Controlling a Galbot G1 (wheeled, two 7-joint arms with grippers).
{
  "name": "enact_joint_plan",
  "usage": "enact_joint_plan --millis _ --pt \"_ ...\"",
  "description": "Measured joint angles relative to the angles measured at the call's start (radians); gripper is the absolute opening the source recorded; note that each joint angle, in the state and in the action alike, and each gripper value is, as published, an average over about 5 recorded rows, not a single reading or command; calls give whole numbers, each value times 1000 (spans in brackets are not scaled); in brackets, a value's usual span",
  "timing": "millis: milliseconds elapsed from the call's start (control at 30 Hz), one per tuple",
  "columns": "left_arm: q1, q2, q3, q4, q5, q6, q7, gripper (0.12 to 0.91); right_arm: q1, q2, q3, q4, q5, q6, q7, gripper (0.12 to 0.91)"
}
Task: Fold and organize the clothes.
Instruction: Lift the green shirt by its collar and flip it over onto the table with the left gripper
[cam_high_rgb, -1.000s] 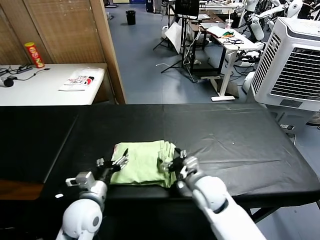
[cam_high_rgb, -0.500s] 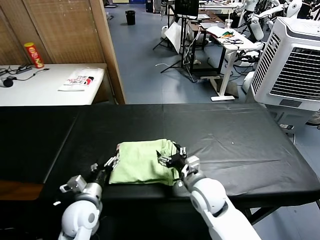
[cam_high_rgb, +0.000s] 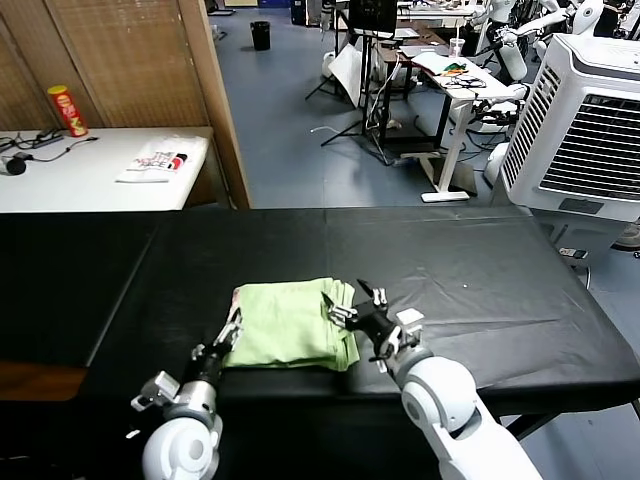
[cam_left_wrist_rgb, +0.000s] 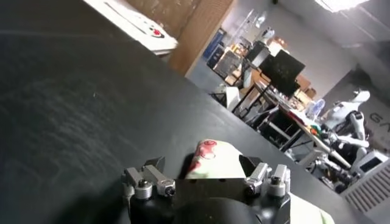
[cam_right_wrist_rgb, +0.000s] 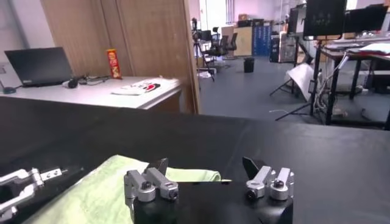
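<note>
Right hand (cam_right_wrist_rgb: 207, 173): jaws apart, above the shirt's edge.
Shirt (cam_right_wrist_rgb: 103, 189): folded, on black table (cam_right_wrist_rgb: 317, 158).

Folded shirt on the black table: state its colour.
Pale light green shirt, with a red-pink print at one corner; clearest in the left wrist view.

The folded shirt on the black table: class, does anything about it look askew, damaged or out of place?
Nothing stands out. The shirt lies as a compact folded bundle near the front edge of the black table, its right edge showing stacked layers. The left gripper and right gripper flank it, both open, holding nothing.
</note>
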Motion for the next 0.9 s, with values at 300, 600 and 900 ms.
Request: enact_joint_plan --millis 300,600,900 --pt "-5 -21 2 20 -10 -4 9 497 -6 3 2 4 0 1 -1 798" --pt "-30 -2 4 42 2 2 18 141 -23 5 21 7 -17 3 -2 798" --pt "-60 95 -39 36 198 6 48 141 -58 10 71 -4 -99 11 -2 798"
